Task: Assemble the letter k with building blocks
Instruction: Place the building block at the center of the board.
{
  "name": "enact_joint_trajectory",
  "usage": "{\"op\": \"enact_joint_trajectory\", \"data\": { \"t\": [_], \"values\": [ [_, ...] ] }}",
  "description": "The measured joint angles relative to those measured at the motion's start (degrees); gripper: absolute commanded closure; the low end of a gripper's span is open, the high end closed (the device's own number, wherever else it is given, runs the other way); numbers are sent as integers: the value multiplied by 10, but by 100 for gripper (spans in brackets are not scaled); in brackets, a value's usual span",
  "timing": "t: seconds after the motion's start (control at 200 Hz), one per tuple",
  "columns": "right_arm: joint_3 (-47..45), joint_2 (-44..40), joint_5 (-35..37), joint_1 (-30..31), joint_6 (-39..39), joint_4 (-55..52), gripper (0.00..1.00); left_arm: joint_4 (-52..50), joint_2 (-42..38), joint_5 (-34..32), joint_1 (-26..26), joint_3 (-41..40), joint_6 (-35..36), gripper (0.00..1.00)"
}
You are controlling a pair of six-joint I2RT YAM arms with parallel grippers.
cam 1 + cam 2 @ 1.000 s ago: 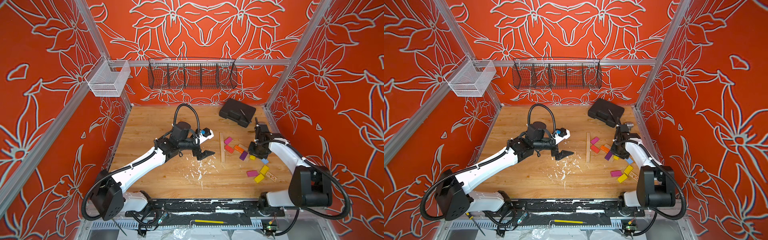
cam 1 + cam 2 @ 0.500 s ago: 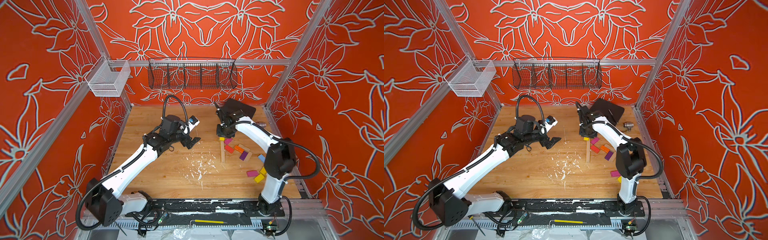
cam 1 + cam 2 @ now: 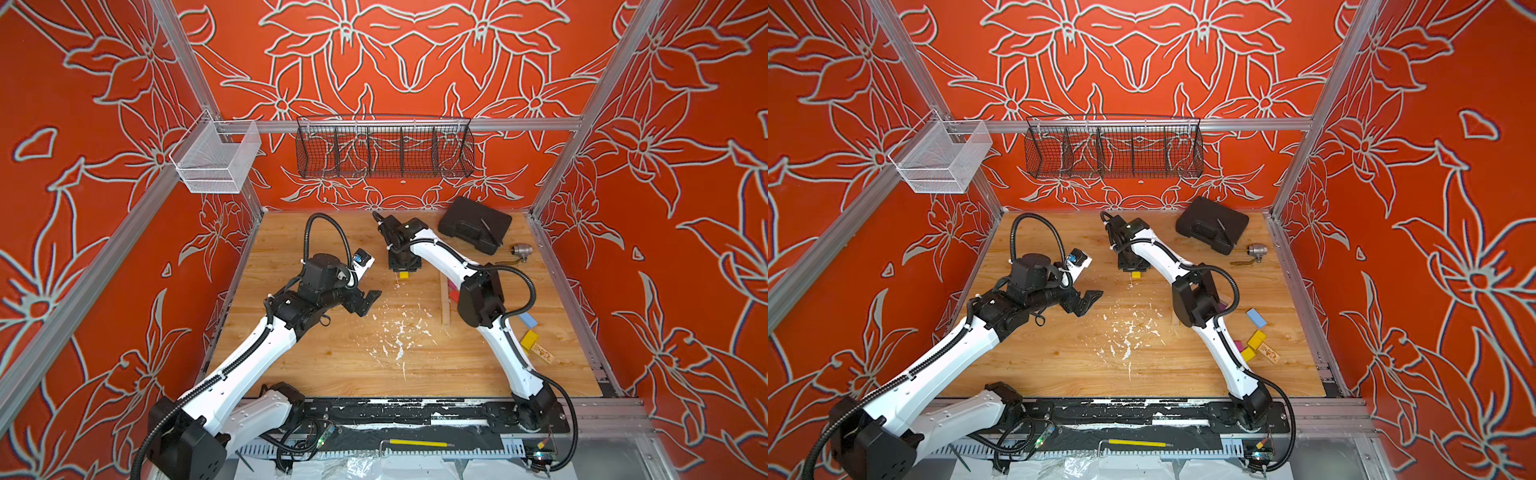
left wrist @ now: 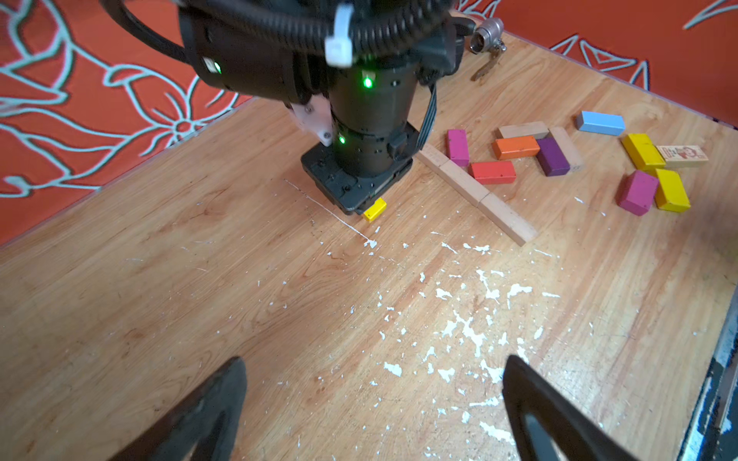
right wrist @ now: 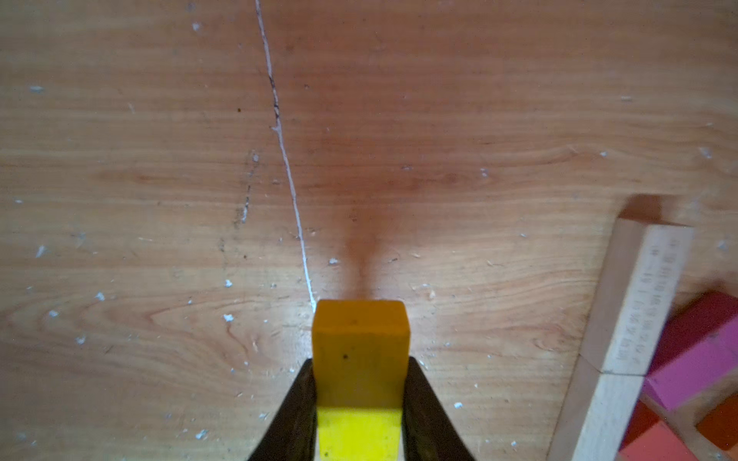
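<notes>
Yellow block (image 5: 361, 359) is pinched by right fingers (image 5: 293, 415), left fingers (image 4: 207, 411) spread empty; nearby plain-wood row (image 4: 475, 191) could be knocked if swung sideways.

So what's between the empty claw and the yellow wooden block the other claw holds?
Just bare wooden tabletop with white flecks, per the left wrist view, between the open left gripper and the right gripper's yellow wooden block.

black case (image 3: 473, 224) near silver fitting (image 3: 521, 250)
</notes>
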Motion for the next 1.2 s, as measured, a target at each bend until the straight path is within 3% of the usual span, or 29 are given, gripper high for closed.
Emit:
{"op": "enact_joint_trajectory", "data": {
  "t": [0.636,1.196],
  "values": [
    [34,52,-22,-4,31,11,69,7,-19,16,7,-4,-9,3],
    [35,56,-51,-5,37,23,45,12,-19,25,13,-5,-13,3]
  ]
}}
